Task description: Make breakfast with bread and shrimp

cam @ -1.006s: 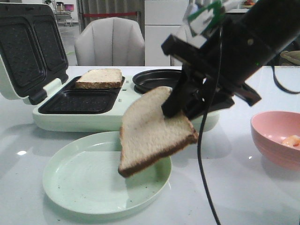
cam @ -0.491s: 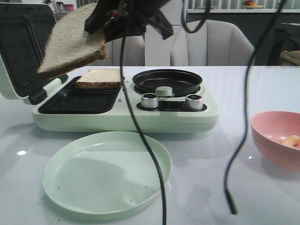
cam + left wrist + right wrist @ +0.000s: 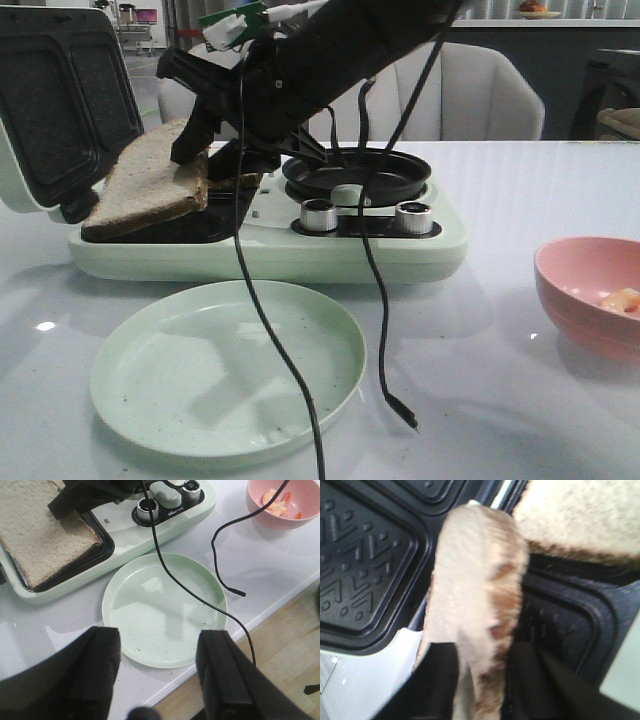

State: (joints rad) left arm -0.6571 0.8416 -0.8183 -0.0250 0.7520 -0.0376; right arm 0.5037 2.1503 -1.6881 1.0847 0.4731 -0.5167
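The right hand [image 3: 200, 140] is opening around one edge of a bread slice [image 3: 145, 190], letting it go, tilted low over the near-left well of the pale green sandwich maker [image 3: 260, 250], whose lid [image 3: 60, 100] stands open behind; a second slice [image 3: 585, 515] lies in the well beyond. The left hand [image 3: 157, 680] hangs with fingers part open, holding nothing, above the green plate [image 3: 165, 610] near the surface's [image 3: 480, 400] front edge. The shrimp [image 3: 622, 299] sits in the pink bowl [image 3: 580, 300], well apart to the right.
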